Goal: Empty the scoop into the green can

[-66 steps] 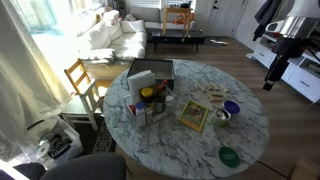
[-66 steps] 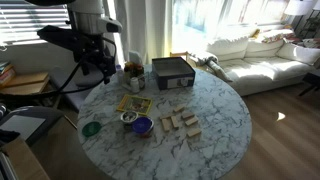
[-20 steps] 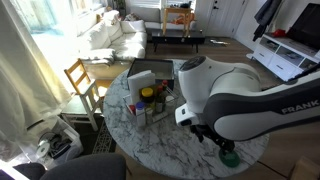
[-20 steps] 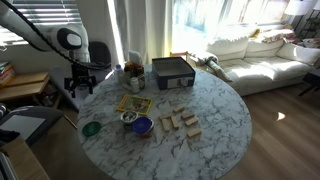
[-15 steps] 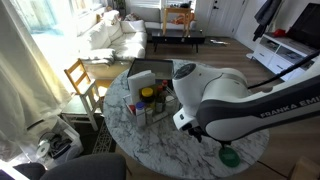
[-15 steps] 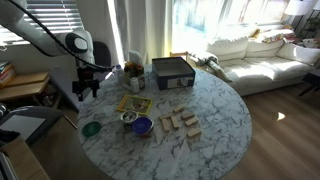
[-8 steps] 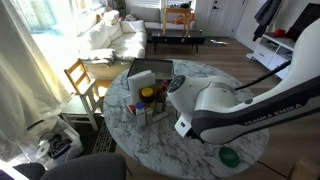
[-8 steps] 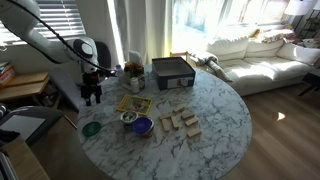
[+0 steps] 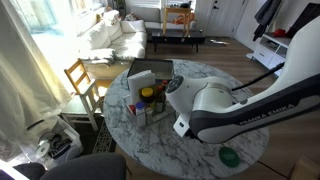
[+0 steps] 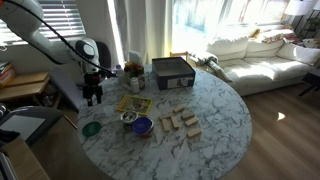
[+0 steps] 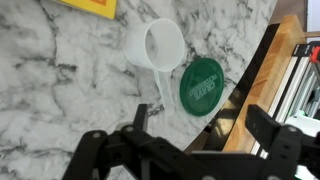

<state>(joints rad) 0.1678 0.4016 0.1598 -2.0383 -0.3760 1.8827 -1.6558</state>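
The green can (image 11: 205,83) is a low round dark-green container near the marble table's edge; it also shows in both exterior views (image 10: 91,128) (image 9: 229,156). The white scoop (image 11: 155,47) lies on the table just beside it, with its handle pointing toward my gripper. In an exterior view the scoop (image 10: 127,118) sits next to the purple bowl (image 10: 142,126). My gripper (image 11: 200,135) is open and empty. It hovers over the table edge above the can (image 10: 92,97). My arm hides the scoop in an exterior view.
A grey box (image 10: 173,70), jars and bottles (image 9: 150,100), a yellow booklet (image 10: 132,103) and wooden blocks (image 10: 180,122) are on the round marble table (image 10: 215,110). A wooden side table (image 10: 25,85) stands close beside my arm. A chair (image 9: 80,78) stands by the table.
My arm has swung in from beside the table to the table edge above the can and scoop. It has barely moved in the last half second. The gripper stays open.
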